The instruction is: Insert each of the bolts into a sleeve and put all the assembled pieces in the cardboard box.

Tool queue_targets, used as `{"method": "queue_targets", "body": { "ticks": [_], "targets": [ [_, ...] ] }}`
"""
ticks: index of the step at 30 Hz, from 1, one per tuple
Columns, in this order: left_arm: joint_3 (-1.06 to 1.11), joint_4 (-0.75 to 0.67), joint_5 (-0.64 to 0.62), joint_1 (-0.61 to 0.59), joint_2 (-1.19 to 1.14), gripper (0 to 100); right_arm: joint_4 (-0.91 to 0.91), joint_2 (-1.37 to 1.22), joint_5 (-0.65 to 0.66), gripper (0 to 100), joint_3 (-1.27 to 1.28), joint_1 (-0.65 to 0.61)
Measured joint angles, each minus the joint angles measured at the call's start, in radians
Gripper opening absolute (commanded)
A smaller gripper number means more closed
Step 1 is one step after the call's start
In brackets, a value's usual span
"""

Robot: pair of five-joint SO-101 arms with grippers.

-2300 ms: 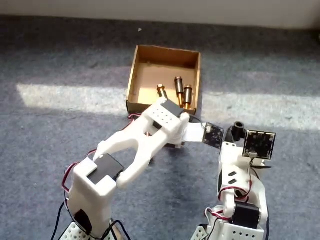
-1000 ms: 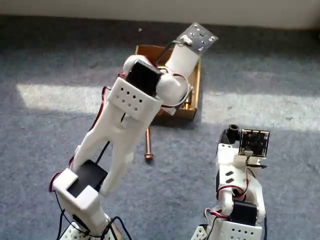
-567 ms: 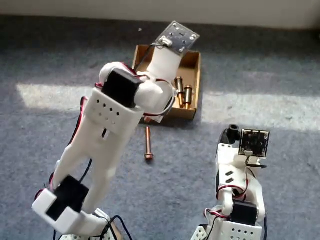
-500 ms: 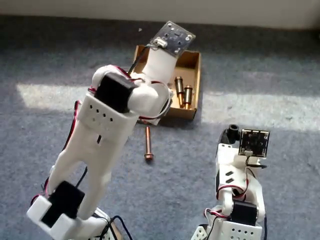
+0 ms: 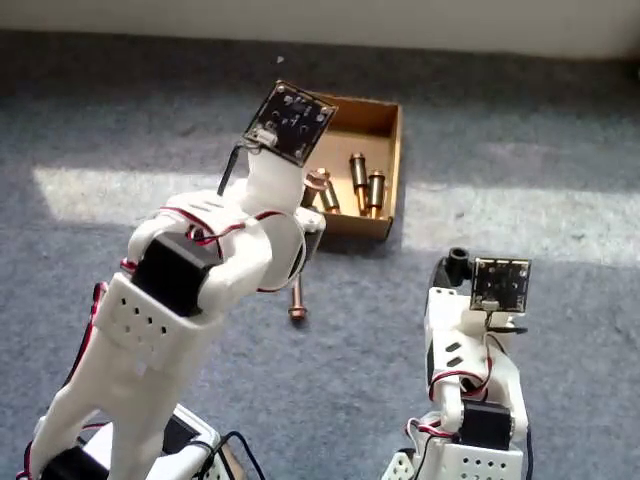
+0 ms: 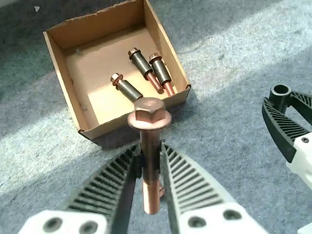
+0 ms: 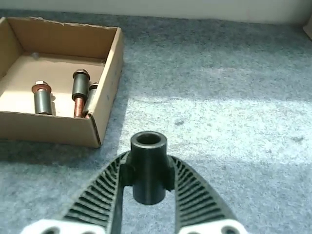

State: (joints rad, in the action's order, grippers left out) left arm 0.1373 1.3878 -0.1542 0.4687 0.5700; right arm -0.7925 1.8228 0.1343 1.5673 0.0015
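Right now the left jaws are clamped on the shank of a copper-coloured bolt (image 6: 148, 146), below its flanged hex head, with the lower end of the shank poking out past them. The right jaws are clamped around the wall of a dark sleeve (image 7: 148, 168), whose bore opens toward the wrist camera. Treat both parts as rigid metal, probably dense for their bulk, and smooth. I judge that the bolt can pivot on its round shank, so keep your hold at mid-shank and leave the tip free to enter. The sleeve could roll or squirt out if you squeeze it off-centre, so grip it across its middle, as it is now. Neither part gives, so lining the tip up with the bore will need care. Farther out, the cardboard box (image 6: 61, 78) sits open on the grey carpet (image 5: 560, 150). It holds three assembled pieces (image 6: 126, 87), one lying alone and two side by side close to a side wall. A loose bolt (image 5: 297, 300) lies on the carpet just outside the box.
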Motion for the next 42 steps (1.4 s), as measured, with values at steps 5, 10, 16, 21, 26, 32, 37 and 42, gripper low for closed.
{"method": "queue_targets", "body": {
  "ticks": [5,10,16,21,26,32,37,42],
  "targets": [
    [0.189,-0.175,-0.068,0.000,0.158,0,0.000,0.000,0.000,0.5,0.000,-0.063],
    [0.362,-0.359,-0.153,0.000,0.313,0,0.000,0.000,0.000,0.6,0.018,-0.158],
    [0.612,-0.614,-0.204,0.000,0.539,0,0.000,0.000,0.000,0.6,0.051,-0.305],
    [0.844,-0.819,-0.238,-0.002,0.723,0,0.000,0.000,0.000,0.6,0.051,-0.384],
    [1.039,-1.008,-0.239,-0.002,0.836,0,0.000,0.000,0.000,0.6,0.051,-0.454],
    [1.214,-1.175,-0.239,-0.002,0.882,0,0.149,0.000,0.000,0.6,0.103,-0.468],
    [1.252,-1.229,-0.239,-0.002,0.884,0,0.278,0.000,0.000,0.6,0.103,-0.471],
    [1.252,-1.234,-0.244,-0.002,0.884,0,0.285,0.000,0.000,0.6,0.103,-0.473]
  ]
}}
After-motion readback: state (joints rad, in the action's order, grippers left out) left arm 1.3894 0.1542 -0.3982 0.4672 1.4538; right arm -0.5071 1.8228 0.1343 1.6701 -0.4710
